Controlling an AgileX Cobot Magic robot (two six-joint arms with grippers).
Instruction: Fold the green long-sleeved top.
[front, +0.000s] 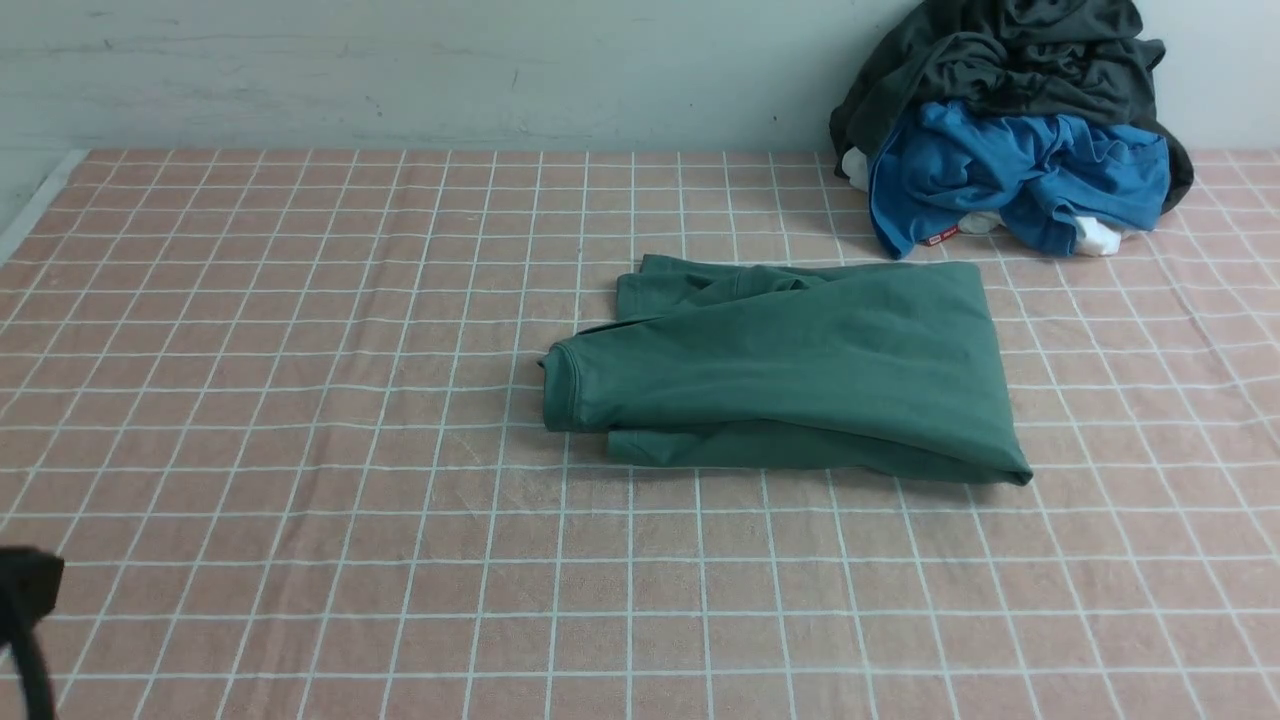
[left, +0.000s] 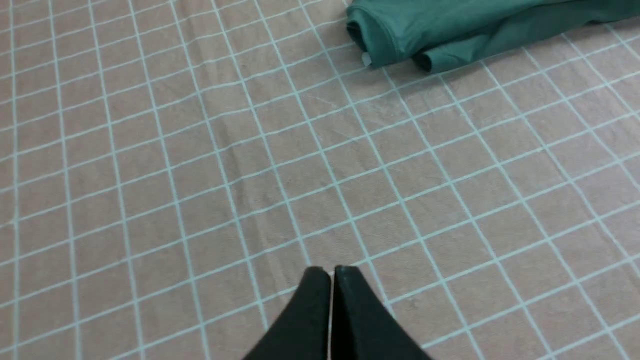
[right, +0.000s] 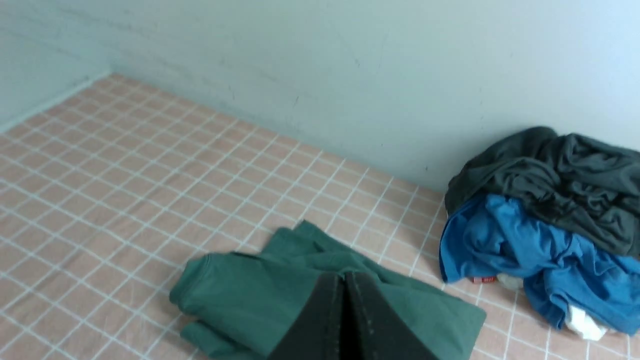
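1. The green long-sleeved top (front: 790, 370) lies in the middle of the surface (front: 300, 400), which is covered by a pink cloth with a white grid. It is doubled into a compact, roughly rectangular bundle, with layers stacked and a rounded fold facing the robot's left. From how it lies, I judge the folding done or very nearly so.

2. The left tool (left: 331, 272) hangs over bare cloth, well apart from the top. Its two black fingers are pressed together with nothing between them. It is still drawing back out of the way, since nothing within its reach needs holding.

3. The right tool (right: 344, 280) is raised high, back from the top, with its fingers pinched together. No fabric shows between them, so it seems to have nothing in its grip; its tips are clear of the shirt.

4. A bright blue garment (front: 1010, 175) and a dark grey-black garment (front: 1000, 60) are heaped against the back wall on the robot's right, near the top's far corner but not touching it. They seem set aside to keep the working area free.

5. Small white pieces (front: 1095, 238) peek out under the heap; what they are I cannot say.
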